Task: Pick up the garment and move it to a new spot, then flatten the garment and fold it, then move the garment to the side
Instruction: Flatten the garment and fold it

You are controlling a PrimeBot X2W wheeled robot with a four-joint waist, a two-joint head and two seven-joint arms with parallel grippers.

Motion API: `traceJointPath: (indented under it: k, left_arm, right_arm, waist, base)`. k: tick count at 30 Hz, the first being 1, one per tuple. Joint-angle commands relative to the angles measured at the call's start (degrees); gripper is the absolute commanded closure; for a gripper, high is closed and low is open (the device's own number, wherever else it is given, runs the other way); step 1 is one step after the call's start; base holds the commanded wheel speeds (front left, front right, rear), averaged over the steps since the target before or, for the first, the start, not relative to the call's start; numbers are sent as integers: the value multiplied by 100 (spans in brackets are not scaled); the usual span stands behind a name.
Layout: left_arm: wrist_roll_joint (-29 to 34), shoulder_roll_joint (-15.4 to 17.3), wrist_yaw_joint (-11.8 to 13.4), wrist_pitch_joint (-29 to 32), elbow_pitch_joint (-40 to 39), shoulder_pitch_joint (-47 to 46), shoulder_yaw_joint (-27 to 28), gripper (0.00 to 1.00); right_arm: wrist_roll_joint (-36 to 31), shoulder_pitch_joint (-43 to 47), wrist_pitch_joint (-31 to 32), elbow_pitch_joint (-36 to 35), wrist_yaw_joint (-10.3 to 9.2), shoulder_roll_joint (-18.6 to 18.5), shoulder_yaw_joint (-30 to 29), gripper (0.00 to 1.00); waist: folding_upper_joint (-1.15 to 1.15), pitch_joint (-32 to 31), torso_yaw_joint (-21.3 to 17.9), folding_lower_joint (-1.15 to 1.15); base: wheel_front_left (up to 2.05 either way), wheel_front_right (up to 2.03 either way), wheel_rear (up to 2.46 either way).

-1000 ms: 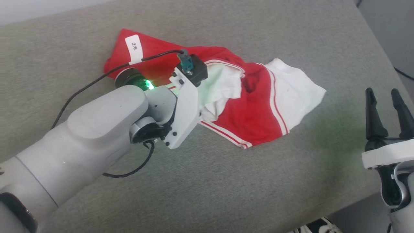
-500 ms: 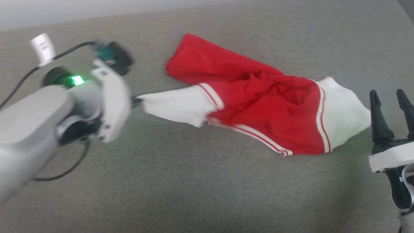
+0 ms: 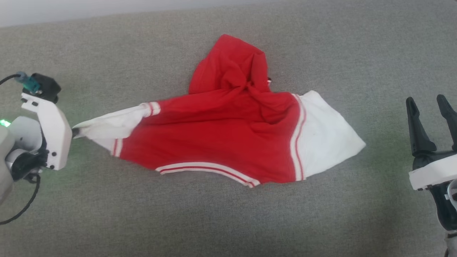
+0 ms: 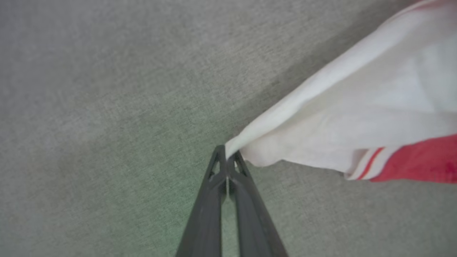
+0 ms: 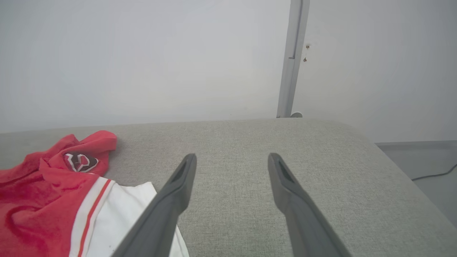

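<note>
The garment [image 3: 221, 142], red with white panels and striped trim, lies stretched across the grey padded surface [image 3: 228, 221]. My left gripper [image 3: 74, 132] at the left edge of the head view is shut on the tip of its white sleeve. In the left wrist view the fingertips [image 4: 225, 154] pinch the white cloth [image 4: 357, 117], which is pulled taut. My right gripper [image 3: 430, 103] stands open at the right edge, apart from the white panel [image 3: 328, 139]. In the right wrist view the right gripper [image 5: 232, 160] spreads wide over bare surface, with the garment [image 5: 46, 200] at lower left.
A pale wall [image 5: 142, 53] and a vertical white post [image 5: 292, 57] stand behind the surface. The surface rounds off at the right, with floor and a cable [image 5: 428, 175] beyond. A black cable [image 3: 21, 210] loops off my left wrist.
My left gripper has pulled the white sleeve far to the left, dragging the garment out long. The head camera has shifted too. The right gripper has stayed open but has moved.
</note>
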Motion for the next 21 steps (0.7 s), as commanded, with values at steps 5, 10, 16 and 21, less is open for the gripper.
traceJointPath:
  k: [5,10,16,21]
  left_arm:
    - [-135,-180,18,20,650,189,14,100]
    - [-218,-370,20,-180,994,130,90,71]
    - [-19,-225,13,-753,820,-24,68,0]
    - [75,-63,11,-1372,427,-20,102,0]
  right_arm:
    - [-63,84,103,-137,-8,-8,-39,0]
    - [-112,154,187,-236,-8,-32,-70,0]
    - [-166,226,291,-337,-8,-67,-21,0]
    - [-193,316,431,-440,-8,-193,242,0]
  waist:
    - [0,40,-34,0]
    - [0,-11,37,0]
    - [0,-183,251,0]
    - [0,-329,456,0]
  base:
    - [0,0,0]
    - [0,0,0]
    - [0,0,0]
    - [0,0,0]
